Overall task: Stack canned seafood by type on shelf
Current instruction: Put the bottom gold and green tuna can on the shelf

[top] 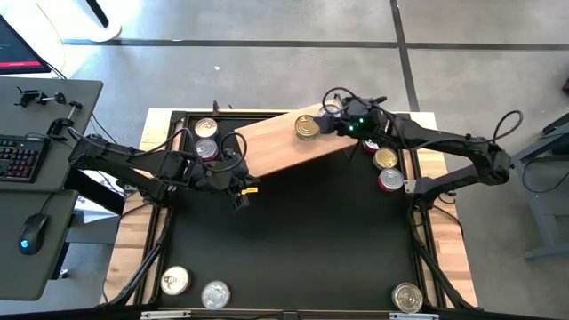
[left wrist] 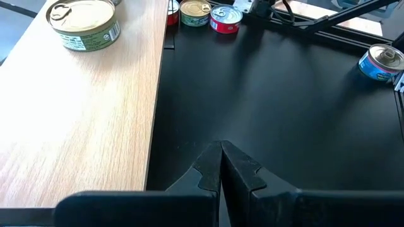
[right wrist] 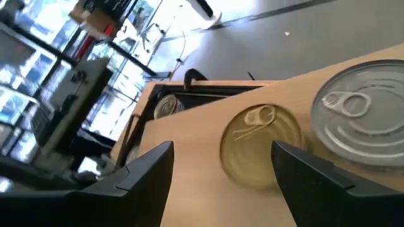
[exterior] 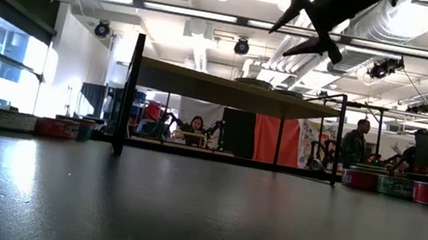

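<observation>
Lying along the near edge of the black surface (top: 302, 231), well away from the shelf (top: 276, 147), are three silver-lidded tins: two at the left corner (top: 175, 282) (top: 216, 293) and one at the right corner (top: 407, 297). The shelf, a plain light-brown board on black legs, sits tilted across the far part of the surface. The left gripper (top: 238, 188) hovers just off the shelf's near left edge; in the left wrist view its fingers (left wrist: 243, 169) are pressed together with nothing between them. Off the shelf's left end, beside the left arm, stand two tins (top: 205, 129) (top: 206, 149), one gold-lidded and one with a red side. Off its right end stand a gold-lidded tin (top: 386, 158) and a red-sided tin (top: 389, 179). On the shelf's right end rests a gold-lidded tin (top: 308, 128). The right gripper (top: 331, 121) is above that end; in the right wrist view its fingers (right wrist: 148, 169) stand wide apart on either side of the gold lid (right wrist: 260, 145), holding nothing, and a silver-lidded tin (right wrist: 361, 120) stands just beside it on the shelf.
</observation>
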Controlling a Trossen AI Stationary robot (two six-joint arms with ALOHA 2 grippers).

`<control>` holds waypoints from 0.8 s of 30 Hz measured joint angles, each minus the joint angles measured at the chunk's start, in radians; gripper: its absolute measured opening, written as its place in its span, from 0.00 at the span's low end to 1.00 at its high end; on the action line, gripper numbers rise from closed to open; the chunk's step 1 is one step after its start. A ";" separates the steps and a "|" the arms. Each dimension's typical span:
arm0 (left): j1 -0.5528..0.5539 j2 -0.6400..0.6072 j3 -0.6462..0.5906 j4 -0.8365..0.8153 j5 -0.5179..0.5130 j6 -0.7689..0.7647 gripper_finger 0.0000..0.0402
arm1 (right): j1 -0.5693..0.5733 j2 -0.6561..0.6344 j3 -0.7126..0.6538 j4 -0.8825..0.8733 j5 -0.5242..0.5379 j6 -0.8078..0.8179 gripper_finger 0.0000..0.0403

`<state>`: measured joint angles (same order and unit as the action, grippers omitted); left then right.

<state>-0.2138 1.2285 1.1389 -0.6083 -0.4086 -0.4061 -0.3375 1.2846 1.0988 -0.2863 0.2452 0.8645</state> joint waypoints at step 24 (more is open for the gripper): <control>0.005 0.000 0.000 0.009 -0.051 -0.008 0.00 | 0.115 0.172 0.000 -0.084 0.110 -0.024 0.01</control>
<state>-0.2092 1.2285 1.1389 -0.5991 -0.4599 -0.4142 -0.2220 1.4567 1.0985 -0.3703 0.3553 0.8402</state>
